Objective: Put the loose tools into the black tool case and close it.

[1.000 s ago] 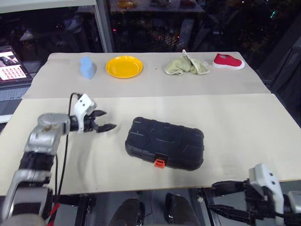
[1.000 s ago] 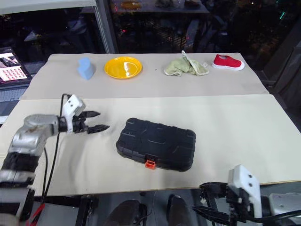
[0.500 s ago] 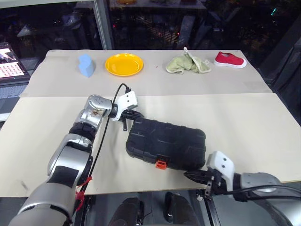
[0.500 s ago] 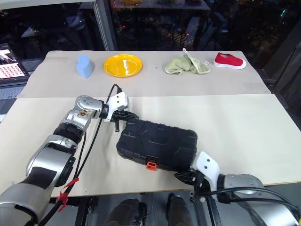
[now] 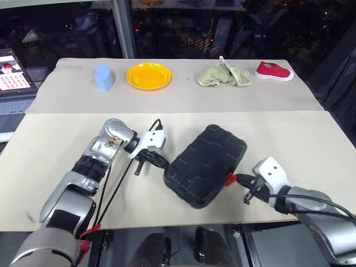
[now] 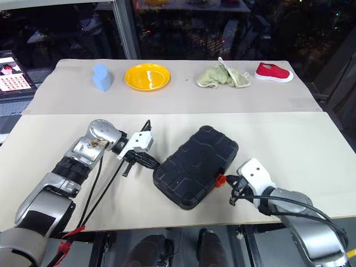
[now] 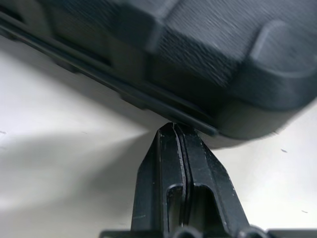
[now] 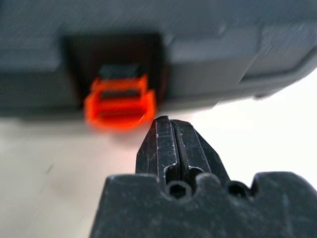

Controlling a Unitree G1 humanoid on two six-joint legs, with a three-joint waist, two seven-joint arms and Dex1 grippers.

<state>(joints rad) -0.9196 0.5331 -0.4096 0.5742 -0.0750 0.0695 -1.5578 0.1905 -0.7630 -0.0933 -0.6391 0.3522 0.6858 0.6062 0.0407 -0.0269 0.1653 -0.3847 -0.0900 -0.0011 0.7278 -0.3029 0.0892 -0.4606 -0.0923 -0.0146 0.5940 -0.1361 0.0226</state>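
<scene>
- We see the left gripper (image 7: 174,130) with its two black fingers pressed together, holding nothing; its tip meets the seam along the lower edge of the black tool case (image 5: 206,164), at the case's end nearer the robot's left.
- We see the right gripper (image 8: 166,124) likewise with fingers pressed flat together and empty; its tip sits just beside the small orange latch (image 8: 119,102) on the case's side, and we cannot tell whether it touches the latch.
- Compared with one second ago, we note that both grippers have gone from spread fingers to closed ones. The left arm has swung in from open table to the case's edge, and the right arm has come up from below the table's near edge to the latch side.
- We also note that the case has turned: it lay lengthwise across the table with the latch facing the robot, and it now lies on a diagonal with the latch towards the robot's right.
- The case is closed, so we cannot see what is in it; it rests on the near half of the beige table (image 5: 311,139).
- On the far half we see a yellow plate (image 5: 148,75), which holds nothing, with a blue object (image 5: 103,77) to one side of it, and a green cloth (image 5: 223,75) and a red shoe (image 5: 273,71) to the other.
</scene>
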